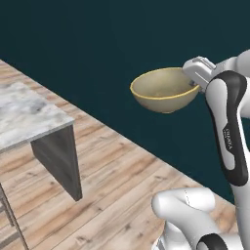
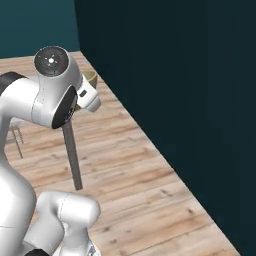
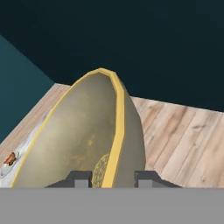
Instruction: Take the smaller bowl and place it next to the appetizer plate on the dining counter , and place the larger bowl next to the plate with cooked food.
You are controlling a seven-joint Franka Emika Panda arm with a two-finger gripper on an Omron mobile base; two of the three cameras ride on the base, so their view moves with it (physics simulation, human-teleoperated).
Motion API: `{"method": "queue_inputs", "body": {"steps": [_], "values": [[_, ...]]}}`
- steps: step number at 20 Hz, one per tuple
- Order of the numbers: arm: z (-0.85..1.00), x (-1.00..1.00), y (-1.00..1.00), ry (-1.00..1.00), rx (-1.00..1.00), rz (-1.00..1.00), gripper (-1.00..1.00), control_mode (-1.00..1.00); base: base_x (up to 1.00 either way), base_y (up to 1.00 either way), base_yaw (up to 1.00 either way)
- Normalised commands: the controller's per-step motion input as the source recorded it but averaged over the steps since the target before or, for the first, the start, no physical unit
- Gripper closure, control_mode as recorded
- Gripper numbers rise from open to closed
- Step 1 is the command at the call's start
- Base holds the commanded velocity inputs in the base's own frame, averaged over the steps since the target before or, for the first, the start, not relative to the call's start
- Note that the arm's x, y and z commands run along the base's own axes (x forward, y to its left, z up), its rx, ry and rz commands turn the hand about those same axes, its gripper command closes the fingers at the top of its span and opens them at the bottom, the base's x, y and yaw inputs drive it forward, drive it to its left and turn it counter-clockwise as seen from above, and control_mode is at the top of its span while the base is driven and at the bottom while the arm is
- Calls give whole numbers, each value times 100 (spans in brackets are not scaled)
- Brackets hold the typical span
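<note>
Currently the larger bowl (image 1: 165, 91) is lifted clear of every surface and carried in the air by the gripper (image 3: 114, 176), so its pick-up is judged complete while its placement beside the plate with cooked food is not yet done. Whether the smaller bowl has been placed cannot be told from these pictures.

To the left of the gripper and below its level, the corner of the dining counter (image 1: 29, 117) stands well apart from the held bowl. In the hand view, a small strip of plate with reddish food (image 3: 9, 159) shows at the far left, past the bowl's wall; which plate it is cannot be told.

The gripper pinches the bowl's rim: one fingertip (image 3: 83, 178) lies inside the bowl, the other outside, with the yellowish rim between them. The bowl extends forward from the fingertips, roughly level in the left base view.

The bowl is wide and deep, tan-beige, with a mottled interior and nothing visible inside it
</note>
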Motion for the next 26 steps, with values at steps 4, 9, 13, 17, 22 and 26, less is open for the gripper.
{"method": "queue_inputs", "body": {"steps": [4, 9, 13, 17, 22, 26], "values": [[0, 0, 0, 0, 0, 0, 100, 100, 100, -66, 37], [0, 0, 0, 0, 0, 0, 100, 100, 100, -61, 37], [0, 0, 0, 0, 0, 0, 100, 100, 100, -52, 35], [0, 0, 0, 0, 0, 0, 100, 100, 100, -35, 30], [0, 0, 0, 0, 0, 0, 100, 100, 100, -30, 28], [0, 0, 0, 0, 0, 0, 100, 100, 100, -30, 27]]}}
